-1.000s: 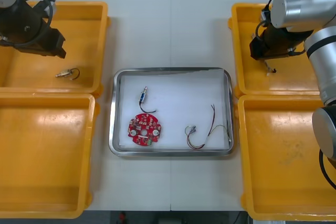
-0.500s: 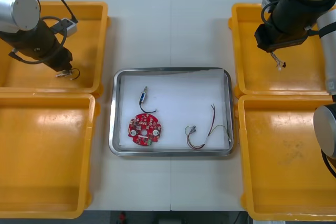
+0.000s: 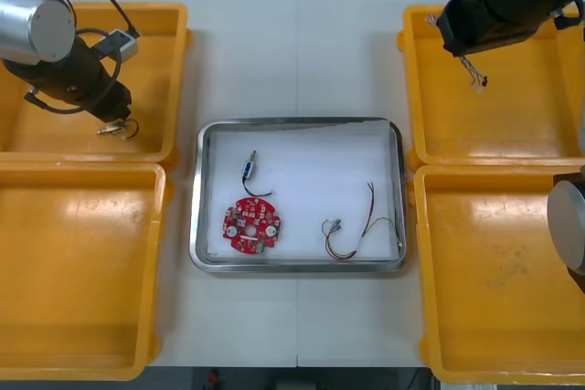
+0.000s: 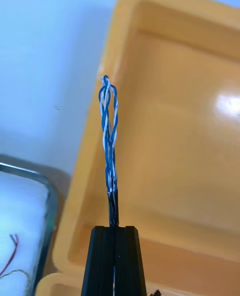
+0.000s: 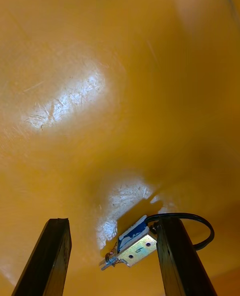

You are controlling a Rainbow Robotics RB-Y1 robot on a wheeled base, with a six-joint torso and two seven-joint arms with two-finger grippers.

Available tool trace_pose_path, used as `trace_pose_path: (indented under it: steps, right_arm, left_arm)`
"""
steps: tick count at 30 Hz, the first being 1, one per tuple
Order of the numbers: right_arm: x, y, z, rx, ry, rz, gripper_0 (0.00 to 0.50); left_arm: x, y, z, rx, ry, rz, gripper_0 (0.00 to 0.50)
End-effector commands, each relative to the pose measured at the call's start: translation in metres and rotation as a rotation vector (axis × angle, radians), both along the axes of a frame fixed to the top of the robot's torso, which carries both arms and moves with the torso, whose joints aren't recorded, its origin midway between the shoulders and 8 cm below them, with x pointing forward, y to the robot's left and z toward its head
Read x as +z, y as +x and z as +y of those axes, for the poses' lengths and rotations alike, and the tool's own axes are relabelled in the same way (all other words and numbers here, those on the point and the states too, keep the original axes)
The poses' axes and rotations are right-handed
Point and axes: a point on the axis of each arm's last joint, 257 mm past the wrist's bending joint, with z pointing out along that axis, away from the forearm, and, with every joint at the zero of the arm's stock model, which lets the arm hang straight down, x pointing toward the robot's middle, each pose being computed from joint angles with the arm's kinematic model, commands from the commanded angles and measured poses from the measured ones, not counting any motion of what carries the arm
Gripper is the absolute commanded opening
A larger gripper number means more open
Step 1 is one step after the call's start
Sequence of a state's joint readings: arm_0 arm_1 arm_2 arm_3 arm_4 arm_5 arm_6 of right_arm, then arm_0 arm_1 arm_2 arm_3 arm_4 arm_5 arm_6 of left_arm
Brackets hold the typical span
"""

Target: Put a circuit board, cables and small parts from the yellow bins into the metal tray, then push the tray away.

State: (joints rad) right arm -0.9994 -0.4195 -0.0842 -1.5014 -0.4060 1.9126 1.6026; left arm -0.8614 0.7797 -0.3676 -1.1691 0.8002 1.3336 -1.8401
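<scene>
The left pincer is low inside the far yellow bin at the left side of the table. Its fingers are open and stand apart. Between them, just beside one finger, a small metal part lies on the bin floor, with a blue piece on it and a short black cable that curls from it. The right pincer is above the far right bin, near the bin's side closest to the tray. It is closed on the twisted blue and white cable, which it grips by the black sleeve, so the cable hangs free over the bin. The metal tray stands in the middle of the table between the bins and is white inside. In it lie a round red circuit board, a second small metal part just beyond the board, and a red and yellow cable toward the tray's right side, apart from the board. The two near bins are at each side of the tray.
</scene>
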Motion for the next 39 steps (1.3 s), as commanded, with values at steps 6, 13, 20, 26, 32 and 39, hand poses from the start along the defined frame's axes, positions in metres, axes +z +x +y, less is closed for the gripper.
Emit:
trace_pose_path:
  steps: [6,13,20,26,32,39]
  right_arm:
    - [0.038,-0.023,0.051,0.231,-0.019,-0.134,0.0]
    - [0.009,-0.054,0.091,0.416,-0.115,-0.121,0.0]
    - [-0.025,-0.07,0.116,0.643,-0.278,-0.076,0.0]
    - [-0.045,-0.075,0.146,0.85,-0.403,-0.106,0.0]
    - [-0.07,-0.072,0.166,0.965,-0.496,-0.158,0.0]
    - [-0.11,-0.071,0.175,1.016,-0.582,-0.15,0.0]
  left_arm:
    - [-0.017,-0.009,0.036,-0.043,0.068,0.003,0.5]
    - [-0.032,-0.015,0.04,-0.037,0.06,0.012,0.5]
    - [-0.034,-0.017,0.037,-0.032,0.039,0.018,0.5]
    - [-0.04,-0.017,0.036,-0.033,0.024,0.01,0.5]
    - [-0.041,-0.016,0.035,-0.028,0.016,0.003,0.0]
    - [-0.041,-0.016,0.034,-0.019,0.005,0.001,0.0]
